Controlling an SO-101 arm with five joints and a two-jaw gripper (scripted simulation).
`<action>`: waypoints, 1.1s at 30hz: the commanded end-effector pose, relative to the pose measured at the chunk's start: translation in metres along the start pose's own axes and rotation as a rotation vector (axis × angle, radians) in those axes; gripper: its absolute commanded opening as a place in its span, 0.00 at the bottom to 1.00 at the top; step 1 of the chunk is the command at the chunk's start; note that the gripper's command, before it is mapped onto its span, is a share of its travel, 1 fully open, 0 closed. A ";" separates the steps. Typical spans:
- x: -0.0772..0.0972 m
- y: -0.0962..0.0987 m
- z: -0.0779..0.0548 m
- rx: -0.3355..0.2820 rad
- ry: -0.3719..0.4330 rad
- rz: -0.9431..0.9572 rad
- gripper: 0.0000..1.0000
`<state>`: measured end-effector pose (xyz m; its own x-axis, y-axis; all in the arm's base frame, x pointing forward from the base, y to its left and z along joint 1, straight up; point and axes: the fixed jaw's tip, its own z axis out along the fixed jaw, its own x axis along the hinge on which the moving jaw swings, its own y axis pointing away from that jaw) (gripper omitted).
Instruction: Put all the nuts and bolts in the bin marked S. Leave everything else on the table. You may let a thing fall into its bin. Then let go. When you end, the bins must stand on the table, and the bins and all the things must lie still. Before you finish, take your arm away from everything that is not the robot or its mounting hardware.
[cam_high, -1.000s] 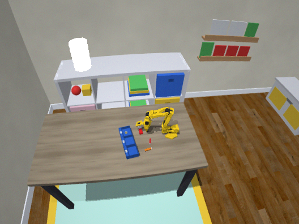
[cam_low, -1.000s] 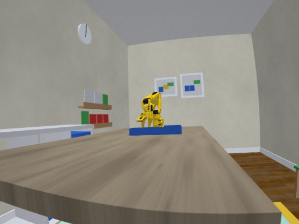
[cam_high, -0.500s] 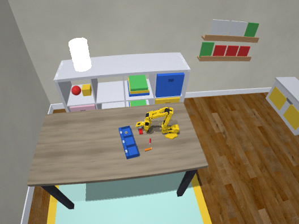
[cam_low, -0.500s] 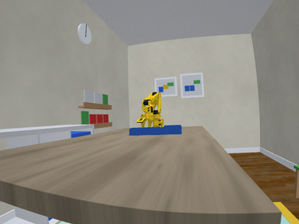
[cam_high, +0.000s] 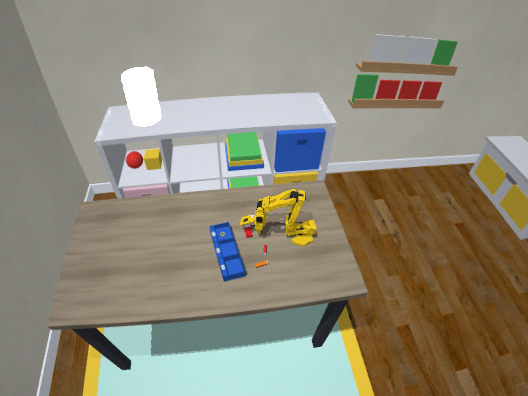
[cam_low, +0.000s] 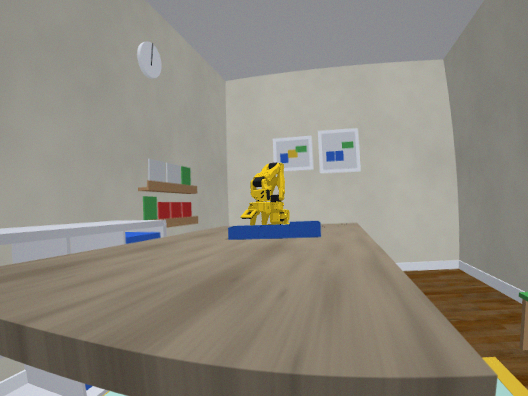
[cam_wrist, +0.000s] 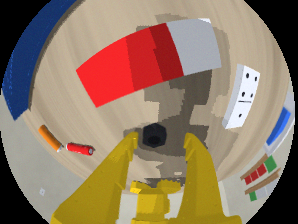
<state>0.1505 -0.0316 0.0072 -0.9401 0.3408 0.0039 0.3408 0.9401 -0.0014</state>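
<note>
Find the gripper (cam_high: 260, 231) (cam_low: 258, 223) (cam_wrist: 161, 136) partly open, gripping nothing, tips astride a black hex piece (cam_wrist: 154, 135) on the table. Judge as nut or bolt head, with a dark round centre; cannot tell which. Take as present step: lining up for the grasp. Before closing, centre the gap on the hex, now nearer the left-hand tip in the wrist view. Best to lower straight, tips just clear of the wood, then close slowly onto opposite flats; on corners, expect twisting or squirting out. Keep clear of the red-and-grey block (cam_high: 248, 233) (cam_wrist: 130, 62), lying just ahead. Lift above bin-wall height before any travel.

Compare views. From wrist only: hex piece and white domino (cam_wrist: 241, 97), both to be made out nowhere in top or exterior. From top only: a small brass-coloured nut (cam_high: 222, 234) inside the end compartment of the blue bins (cam_high: 234, 276) (cam_low: 275, 231) (cam_wrist: 17, 75). Cannot read any label, so cannot confirm S. From top and wrist alike: red cylinder (cam_high: 265, 249) (cam_wrist: 80, 149) and orange piece (cam_high: 261, 264) (cam_wrist: 50, 137), outside the bins; leave both. From exterior: bins flat on the table, contents hidden by the wall.
</note>
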 end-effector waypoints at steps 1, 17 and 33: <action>-0.003 -0.001 -0.001 -0.003 -0.019 0.018 0.23; -0.003 -0.001 -0.001 -0.003 -0.019 0.018 0.18; -0.003 -0.001 -0.001 -0.003 -0.019 0.018 0.06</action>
<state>0.1505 -0.0316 0.0072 -0.9401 0.3409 0.0040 0.3409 0.9401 -0.0015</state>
